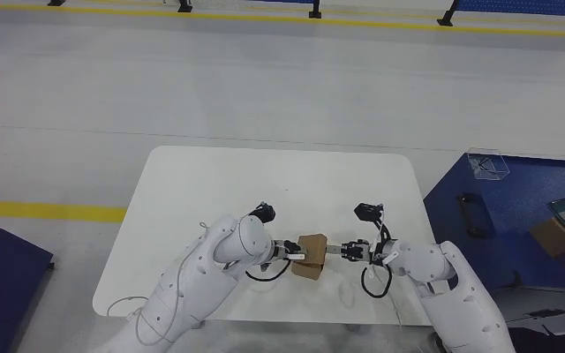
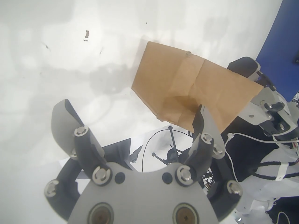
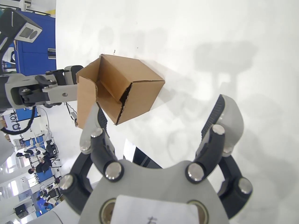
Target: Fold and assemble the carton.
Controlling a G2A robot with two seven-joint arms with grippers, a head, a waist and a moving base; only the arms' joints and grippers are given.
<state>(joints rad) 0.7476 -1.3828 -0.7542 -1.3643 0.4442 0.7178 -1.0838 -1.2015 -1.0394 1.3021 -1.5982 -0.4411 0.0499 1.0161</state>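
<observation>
Because the carton [image 1: 310, 256] sits between the two grippers, each wrist view hides part of the far gripper behind cardboard. From the top view the fingers are too small to make out. Where the carton meets the table [image 1: 265, 176] underneath is also out of sight.

Both arms stretch forward from the robot and bend inward, so their wrists face each other low over the table's near edge, with the carton between them.

The left gripper [image 2: 130, 107] is spread wide and grips nothing. One finger [image 2: 205, 127] overlaps the near edge of a creased, dented brown panel, and whether it presses on the panel cannot be told. The other finger is well off to the side, over bare table.

The right gripper [image 3: 158, 106] is likewise spread wide with nothing clamped. One finger [image 3: 93, 124] lies against the carton's loose standing flap, and the other is well clear of the box.

The carton is a small brown box, partly formed. In the right wrist view its open end shows inner flaps folded in, one flap standing outward, and a ragged gap along one corner seam. It rests on the white table near the front edge, about midway across. A blue cabinet [image 1: 494, 221] stands beside the table on the robot's right.
</observation>
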